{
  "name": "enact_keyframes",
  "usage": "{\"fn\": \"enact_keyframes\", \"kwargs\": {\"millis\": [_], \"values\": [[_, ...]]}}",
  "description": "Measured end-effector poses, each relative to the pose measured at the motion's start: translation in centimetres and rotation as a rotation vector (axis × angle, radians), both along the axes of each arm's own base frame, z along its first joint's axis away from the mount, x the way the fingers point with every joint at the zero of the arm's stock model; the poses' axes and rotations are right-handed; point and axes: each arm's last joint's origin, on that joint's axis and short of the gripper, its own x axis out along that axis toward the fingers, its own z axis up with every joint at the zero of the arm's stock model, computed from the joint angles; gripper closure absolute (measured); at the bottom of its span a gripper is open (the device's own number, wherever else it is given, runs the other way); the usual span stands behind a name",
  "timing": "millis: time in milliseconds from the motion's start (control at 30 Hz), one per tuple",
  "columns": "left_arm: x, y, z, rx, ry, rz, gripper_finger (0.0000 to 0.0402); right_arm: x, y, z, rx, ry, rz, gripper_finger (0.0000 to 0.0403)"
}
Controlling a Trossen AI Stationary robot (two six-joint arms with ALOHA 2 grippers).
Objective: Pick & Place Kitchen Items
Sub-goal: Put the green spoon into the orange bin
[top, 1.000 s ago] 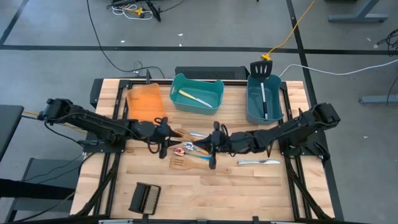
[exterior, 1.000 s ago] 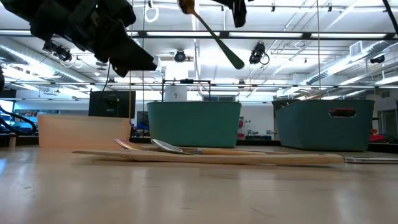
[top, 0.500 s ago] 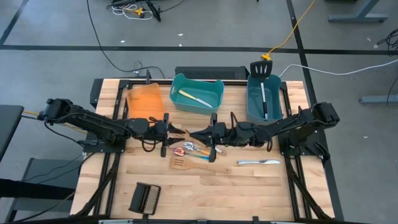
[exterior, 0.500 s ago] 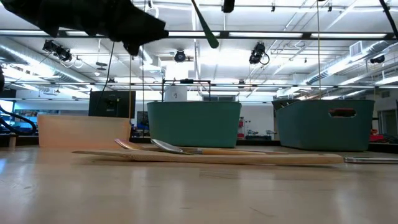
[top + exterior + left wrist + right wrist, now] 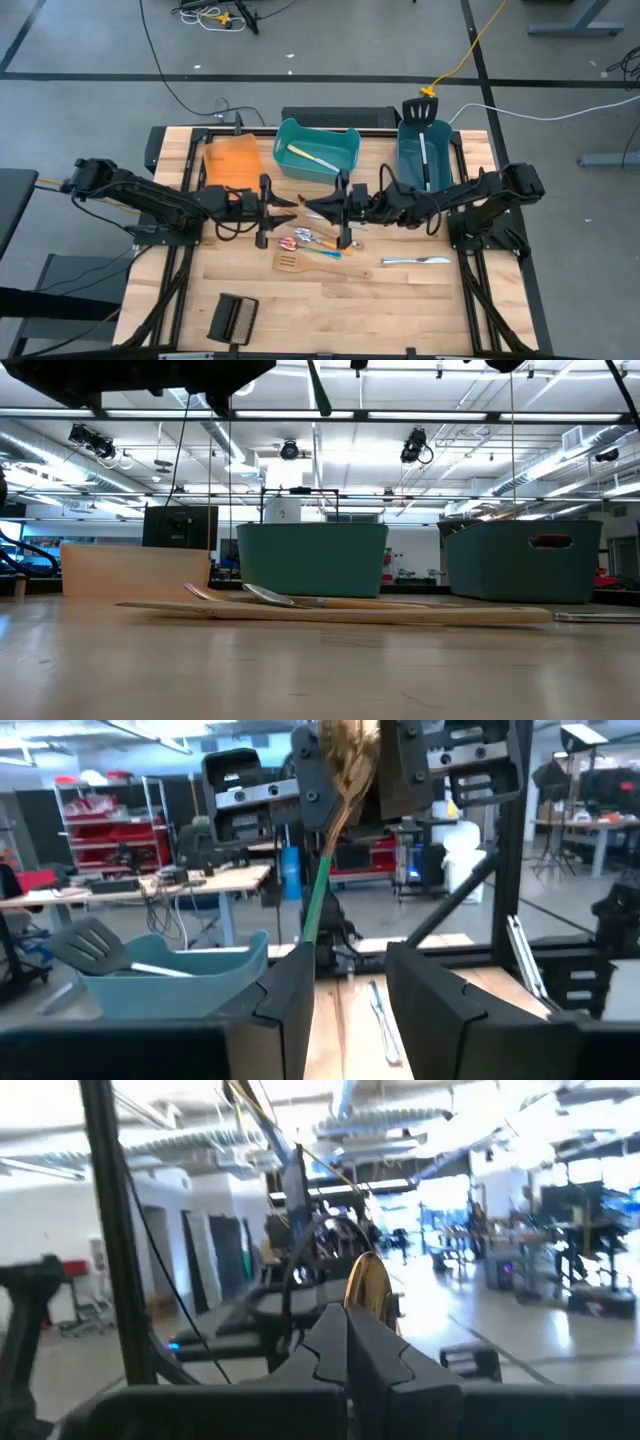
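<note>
Right gripper (image 5: 322,210) is clamped on a gold spoon (image 5: 368,1292) at frame center; left gripper (image 5: 283,207) stands apart, empty. You have two bins (image 5: 316,150) partly loaded; spatula (image 5: 305,263), knife (image 5: 415,261) and spoons (image 5: 312,239) remain.

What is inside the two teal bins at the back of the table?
From above, the middle teal bin holds one pale utensil. The right teal bin holds the black slotted spatula, its head over the far rim. The bins' walls hide their contents in the low view.
</note>
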Motion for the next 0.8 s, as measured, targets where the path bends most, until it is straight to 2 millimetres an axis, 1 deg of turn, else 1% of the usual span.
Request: {"fn": "enact_keyframes", "kwargs": {"millis": [100, 333, 433, 633, 800], "values": [[0.0, 0.4, 0.0, -0.006, -0.005, 0.046, 0.0268, -0.1, -0.2, 0.3, -0.002, -0.032, 0.021, 0.0399], [0.1, 1.2, 0.2, -0.017, -0.024, 0.088, 0.0268, 0.4, -0.6, -0.2, -0.004, -0.055, 0.033, 0.0399], [0.0, 1.4, 0.5, -0.018, -0.054, 0.081, 0.0268, 0.5, -0.9, -0.3, -0.004, -0.049, 0.026, 0.0399], [0.1, 1.3, 0.6, 0.007, -0.062, 0.033, 0.0268, 0.4, -1.1, 0.0, -0.011, -0.079, 0.041, 0.0399], [0.0, 1.3, 0.7, 0.017, -0.074, 0.030, 0.0268, 0.5, -1.4, 0.0, -0.010, -0.074, 0.034, 0.0399]]}}
